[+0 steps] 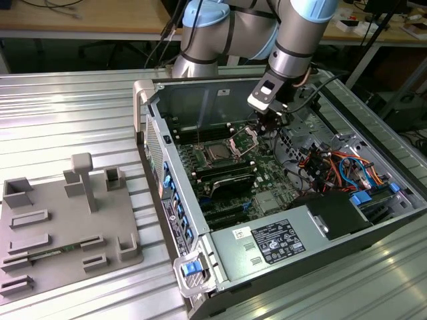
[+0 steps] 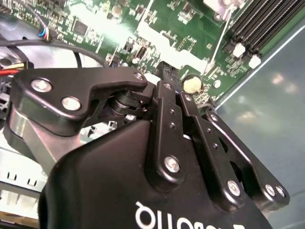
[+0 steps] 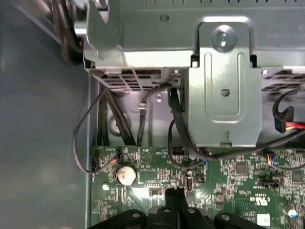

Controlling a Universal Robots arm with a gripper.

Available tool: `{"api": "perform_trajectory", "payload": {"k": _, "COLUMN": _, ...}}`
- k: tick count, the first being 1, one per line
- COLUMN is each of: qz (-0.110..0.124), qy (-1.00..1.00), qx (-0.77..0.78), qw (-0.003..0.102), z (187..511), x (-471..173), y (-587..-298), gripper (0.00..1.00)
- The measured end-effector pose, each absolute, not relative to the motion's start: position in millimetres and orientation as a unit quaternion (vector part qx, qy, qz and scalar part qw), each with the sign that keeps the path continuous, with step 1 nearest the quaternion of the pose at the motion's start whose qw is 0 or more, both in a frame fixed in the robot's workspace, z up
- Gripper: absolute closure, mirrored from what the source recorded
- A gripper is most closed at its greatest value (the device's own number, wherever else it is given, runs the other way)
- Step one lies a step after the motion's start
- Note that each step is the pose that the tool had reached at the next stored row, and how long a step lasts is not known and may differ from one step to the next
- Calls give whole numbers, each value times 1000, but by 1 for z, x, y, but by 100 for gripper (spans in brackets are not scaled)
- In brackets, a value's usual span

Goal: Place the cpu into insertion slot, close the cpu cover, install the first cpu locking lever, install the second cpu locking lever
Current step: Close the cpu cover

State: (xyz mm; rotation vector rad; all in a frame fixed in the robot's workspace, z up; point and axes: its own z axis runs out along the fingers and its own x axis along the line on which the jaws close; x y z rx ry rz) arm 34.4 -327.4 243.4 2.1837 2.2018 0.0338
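Observation:
In the exterior view the cpu (image 1: 217, 153) lies flat in the insertion slot (image 1: 206, 148) on the green motherboard inside the open computer case. The cpu cover (image 1: 244, 138) stands tilted up, hinged at the slot's edge toward the exterior view's right. My gripper (image 1: 267, 127) hangs just beyond the raised cover, on its right and close to its top edge; whether they touch is not clear. In both wrist views the black fingertips (image 3: 174, 192) meet over the board, shut with nothing between them. The gripper (image 2: 163, 69) points down at the board near a round coin battery (image 2: 192, 84).
The case wall (image 1: 155, 133) rings the board. A grey power supply (image 1: 273, 243) fills the near end, and coloured cables (image 1: 333, 167) bunch at the exterior view's right. A metal drive cage (image 3: 224, 90) with black wires stands close ahead. A grey fixture plate (image 1: 60, 220) lies at the left.

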Motion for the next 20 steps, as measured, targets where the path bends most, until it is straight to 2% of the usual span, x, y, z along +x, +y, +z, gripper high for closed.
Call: {"api": "perform_trajectory", "payload": {"k": 20, "qz": 10, "qy": 710, "qx": 704, "qw": 19, "z": 243, "x": 9, "y": -326, "gripper": 89}}
